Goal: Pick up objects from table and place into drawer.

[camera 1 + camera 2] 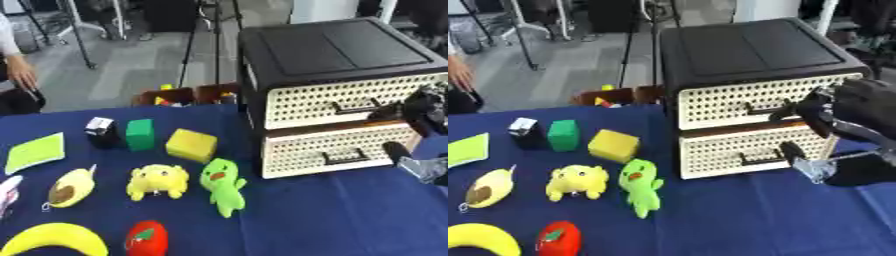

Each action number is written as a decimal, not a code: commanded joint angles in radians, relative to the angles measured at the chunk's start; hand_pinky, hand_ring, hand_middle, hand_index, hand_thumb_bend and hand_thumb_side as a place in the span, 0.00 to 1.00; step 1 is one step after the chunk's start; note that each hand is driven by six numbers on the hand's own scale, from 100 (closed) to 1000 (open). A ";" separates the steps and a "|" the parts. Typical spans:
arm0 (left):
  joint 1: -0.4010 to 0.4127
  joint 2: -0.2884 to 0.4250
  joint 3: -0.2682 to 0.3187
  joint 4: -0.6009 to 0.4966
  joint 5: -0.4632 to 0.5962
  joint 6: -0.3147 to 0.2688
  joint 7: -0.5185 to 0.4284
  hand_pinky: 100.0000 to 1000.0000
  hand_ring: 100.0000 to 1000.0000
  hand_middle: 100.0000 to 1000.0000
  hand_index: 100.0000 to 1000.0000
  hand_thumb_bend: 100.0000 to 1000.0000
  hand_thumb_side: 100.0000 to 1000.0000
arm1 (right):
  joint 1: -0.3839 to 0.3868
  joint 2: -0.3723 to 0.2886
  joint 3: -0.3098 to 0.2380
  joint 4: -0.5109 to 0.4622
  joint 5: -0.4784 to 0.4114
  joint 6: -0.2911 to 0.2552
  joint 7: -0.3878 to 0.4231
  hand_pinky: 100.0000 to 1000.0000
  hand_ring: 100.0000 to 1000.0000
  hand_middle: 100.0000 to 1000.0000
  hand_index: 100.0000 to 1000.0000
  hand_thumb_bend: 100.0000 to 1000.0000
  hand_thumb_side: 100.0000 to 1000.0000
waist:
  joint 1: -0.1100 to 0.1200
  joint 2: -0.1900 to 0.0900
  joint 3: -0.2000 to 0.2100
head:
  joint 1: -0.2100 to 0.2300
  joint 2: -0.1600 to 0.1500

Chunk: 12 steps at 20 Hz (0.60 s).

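A black drawer unit [745, 50] with two cream perforated drawers stands at the table's right rear; the upper one looks shut, the lower one slightly open. My right hand [859, 107] is in front of it, its fingers [802, 111] reaching the right end of the upper drawer's handle [765, 108] and its thumb [791, 150] spread lower, beside the lower drawer [737, 150]. On the blue cloth to the left lie a green duck plush [223, 185], a yellow plush [157, 181], an avocado toy [70, 187], a banana [54, 239], a red fruit toy [146, 239], a yellow block [191, 145] and a green block [139, 134].
A black-and-white cube [101, 131] and a flat yellow-green pad [35, 151] lie at the rear left. Brown boxes [188, 95] sit behind the table edge. A person [17, 75] stands at the far left, with tripod legs [188, 45] beyond.
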 commanded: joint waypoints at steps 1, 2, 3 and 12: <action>-0.009 0.033 0.009 -0.018 0.000 -0.001 -0.005 0.60 0.71 0.79 0.95 0.00 0.95 | -0.002 -0.019 0.013 -0.016 0.006 0.014 0.028 0.05 0.18 0.21 0.82 0.00 0.56 | -0.003 -0.015 0.003 | -0.003 -0.003; -0.010 0.032 0.009 -0.018 0.000 -0.001 -0.006 0.60 0.71 0.79 0.95 0.00 0.95 | -0.001 -0.015 0.020 -0.016 0.008 0.018 0.038 0.05 0.18 0.21 0.83 0.00 0.56 | -0.003 -0.014 0.004 | -0.004 -0.004; -0.011 0.032 0.008 -0.018 0.001 -0.001 -0.007 0.60 0.71 0.79 0.95 0.00 0.95 | 0.001 -0.011 0.027 -0.016 0.010 0.023 0.049 0.05 0.18 0.21 0.84 0.00 0.54 | -0.003 -0.013 0.005 | -0.005 -0.005; -0.014 0.028 0.005 -0.018 0.004 -0.005 -0.016 0.60 0.71 0.79 0.95 0.00 0.95 | 0.009 0.016 0.073 -0.016 0.043 0.110 0.105 0.00 0.09 0.04 0.84 0.00 0.35 | -0.001 -0.009 0.010 | -0.010 -0.012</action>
